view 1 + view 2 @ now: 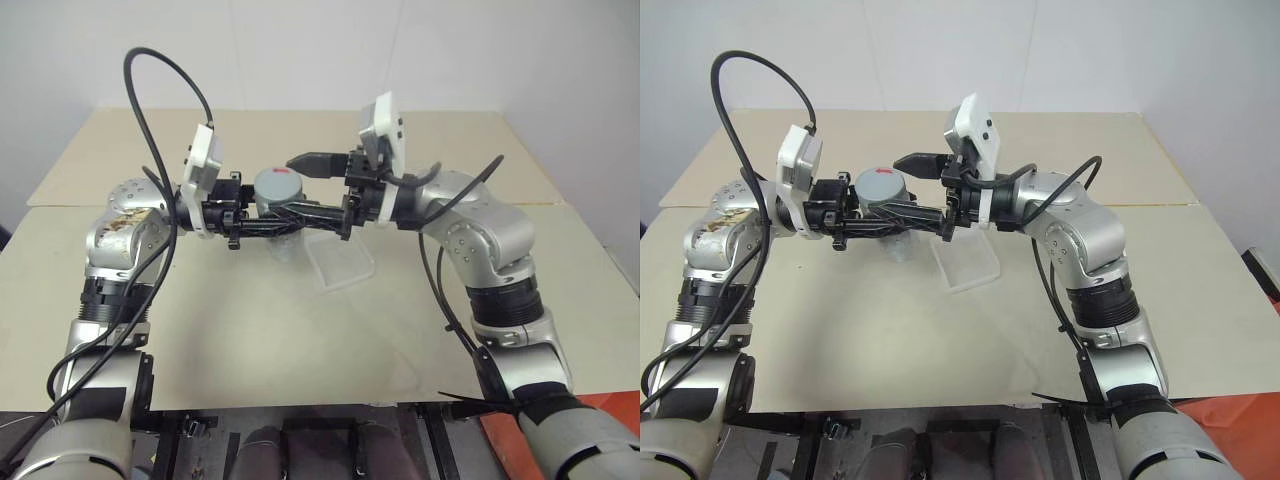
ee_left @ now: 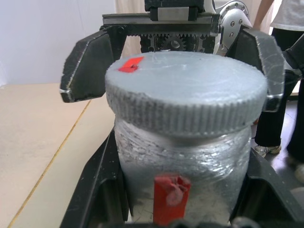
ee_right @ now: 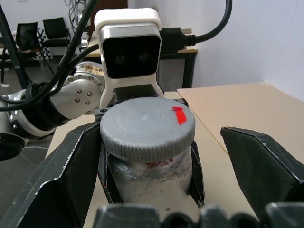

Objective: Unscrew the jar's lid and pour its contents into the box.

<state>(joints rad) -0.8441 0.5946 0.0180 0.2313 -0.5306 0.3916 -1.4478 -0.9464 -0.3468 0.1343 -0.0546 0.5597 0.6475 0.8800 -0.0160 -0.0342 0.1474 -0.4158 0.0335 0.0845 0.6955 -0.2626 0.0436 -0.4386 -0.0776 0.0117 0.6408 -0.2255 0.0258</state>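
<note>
My left gripper (image 1: 275,222) is shut on the silver-grey jar (image 2: 183,161), holding it upright above the table. A red-and-white label shows on the jar's side. The grey ribbed lid (image 1: 278,185) with its small red mark sits on the jar. My right gripper (image 1: 305,188) comes in from the opposite side and stands open, its fingers (image 3: 259,166) flanking the lid with a gap on each side. The contents are hidden inside the jar. The clear plastic box (image 1: 350,272) rests on the table just below and right of the jar.
The beige table board (image 1: 300,340) spreads around the box, with a seam across its far part. Black cables arch over both wrists. A person (image 2: 285,71) stands beyond the table, and chairs (image 3: 52,31) are in the background.
</note>
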